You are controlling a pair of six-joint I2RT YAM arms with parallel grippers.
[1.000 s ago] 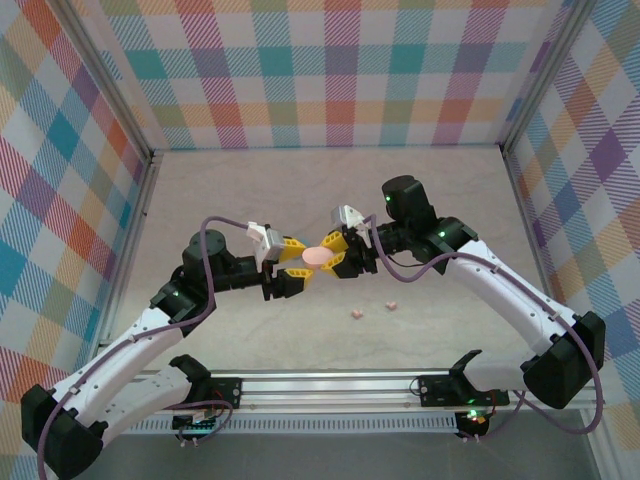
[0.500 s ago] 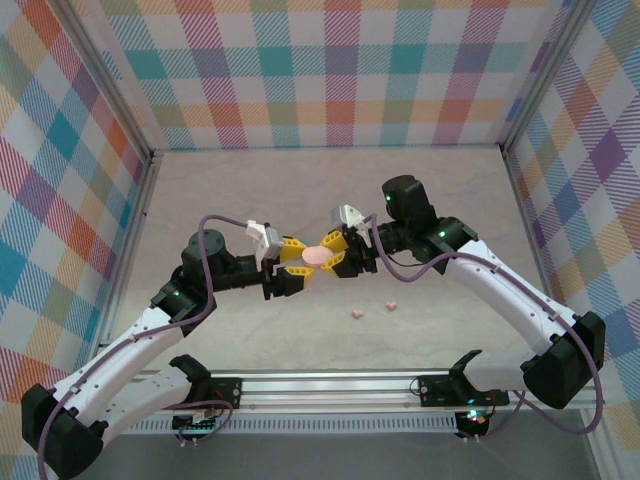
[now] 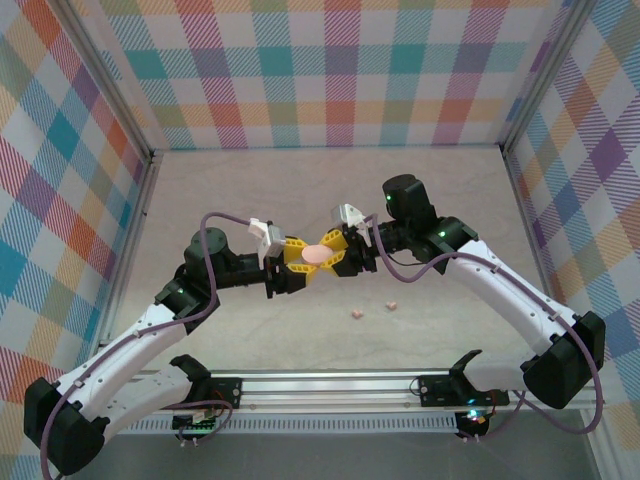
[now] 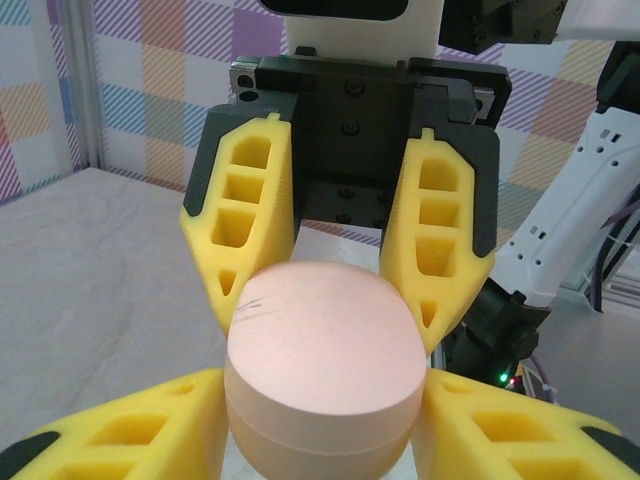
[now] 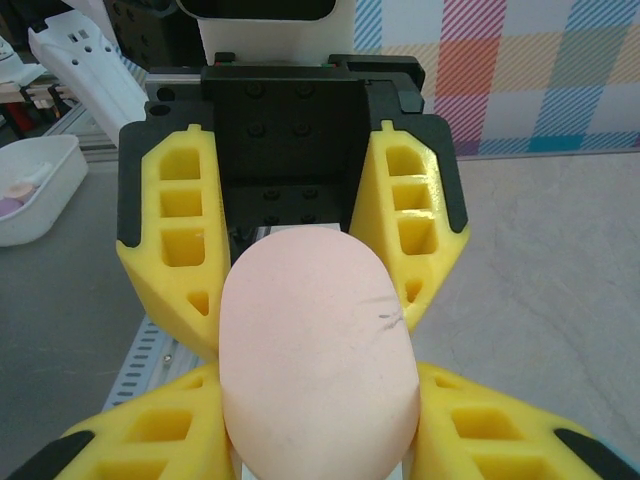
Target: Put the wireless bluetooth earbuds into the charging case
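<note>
1. yellow fingers [image 5: 150, 440] of the right gripper [image 3: 329, 256] clamp a pink oval plastic case [image 3: 318, 255] at the centre of the top view.
2. left gripper [image 3: 305, 262] fingers [image 4: 150, 430] grasp that case from the opposite end, touching both its sides.
3. a tiny pink plastic earbud [image 3: 357, 313] and a second pink earbud [image 3: 392, 304] lie on the beige table [image 3: 250, 190], lower right of the fingers and well apart from them.

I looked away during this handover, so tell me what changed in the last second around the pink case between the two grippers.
The left gripper stayed almost in place at the pink charging case, and its jaws narrowed onto the case's sides, where they now look in contact. The right gripper kept its hold on the case in the same spot. The two pink earbuds stayed on the table.
</note>
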